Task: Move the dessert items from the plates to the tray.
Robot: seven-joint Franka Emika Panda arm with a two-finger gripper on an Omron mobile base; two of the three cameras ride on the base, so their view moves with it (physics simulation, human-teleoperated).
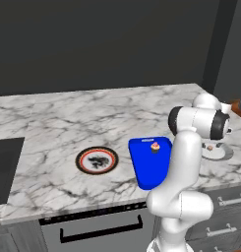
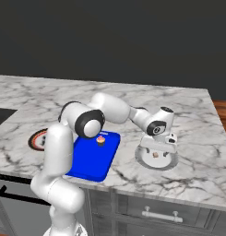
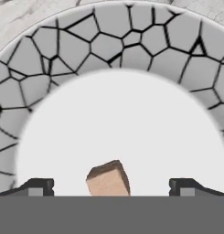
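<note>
The tan-brown lump (image 3: 109,178) lies in the pale plate (image 3: 131,41), which has a cracked grey rim and a white centre. My gripper (image 3: 111,185) hangs just above that plate, open, its two fingertips (image 3: 38,185) standing wide on either side of the lump without touching it. From the base, the gripper (image 2: 163,144) is over the pale plate (image 2: 144,161) at the counter's right, the lump (image 2: 155,155) beneath it. The cupcake (image 1: 155,147) with its pink top stands on the blue tray (image 1: 146,170). The black-and-red rimmed plate (image 1: 97,160) lies bare to the left.
A dark cooktop (image 1: 4,167) is set into the marble counter (image 1: 68,118) at far left. The counter's front edge runs close to the tray and the pale plate (image 1: 221,153). An oven handle (image 1: 100,231) and drawers (image 2: 160,214) sit below. A dark wall stands behind.
</note>
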